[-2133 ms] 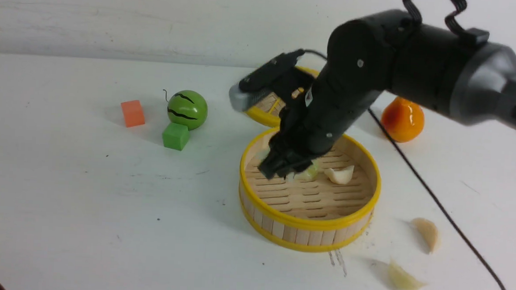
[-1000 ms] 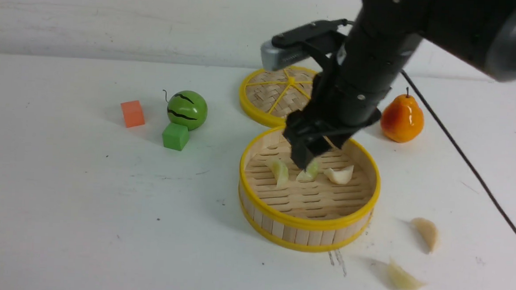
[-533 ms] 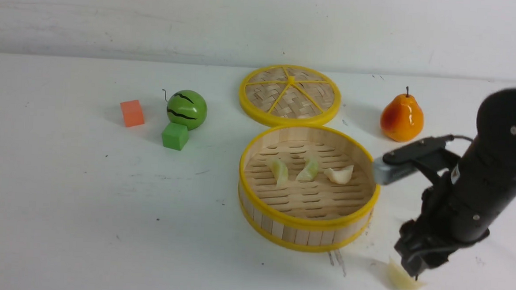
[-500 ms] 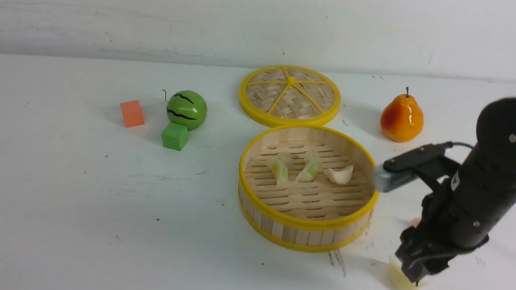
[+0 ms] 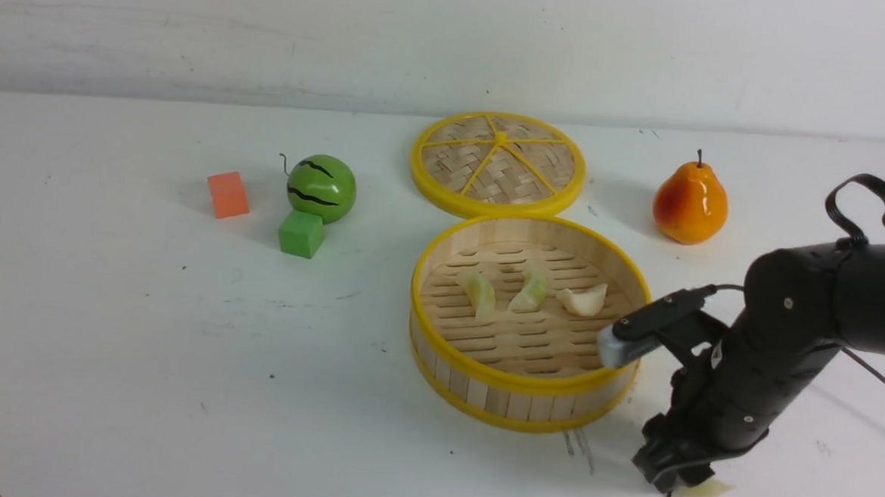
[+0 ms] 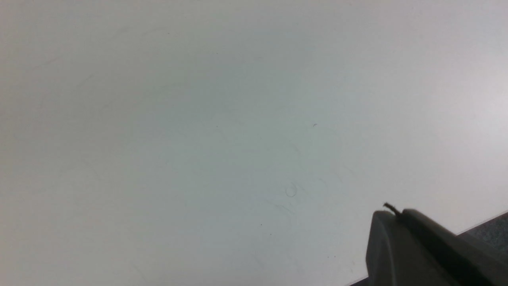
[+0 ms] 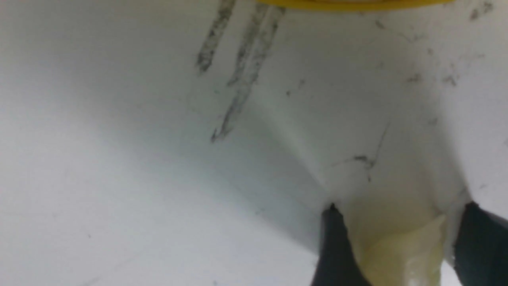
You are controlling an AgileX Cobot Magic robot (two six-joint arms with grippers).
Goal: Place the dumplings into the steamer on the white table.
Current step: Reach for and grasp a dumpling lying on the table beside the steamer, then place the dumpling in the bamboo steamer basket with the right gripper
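The steamer (image 5: 526,393) stands mid-table on the white table (image 5: 141,354); its yellow rim also shows in the right wrist view (image 7: 349,3). Three dumplings lie on its slatted floor: a pale green one (image 5: 480,294), another (image 5: 529,291) and a cream one (image 5: 584,299). My right gripper (image 5: 669,481) is down at the table, right of the steamer's front. It is open, with its jaws either side of a cream dumpling (image 7: 401,258), whose edge shows in the front view (image 5: 709,488). The fifth dumpling is hidden behind my right arm. My left gripper (image 6: 397,212) is shut and empty over bare table.
The woven lid (image 5: 498,163) lies behind the steamer, with a pear (image 5: 689,203) to its right. A green striped ball (image 5: 321,188), a green cube (image 5: 302,233) and an orange cube (image 5: 227,194) sit at the left. Dark scuffs (image 5: 580,446) mark the table by the steamer.
My right gripper left a pale green dumpling in the steamer, rose, swung to the front right and came down over the near dumpling on the table.
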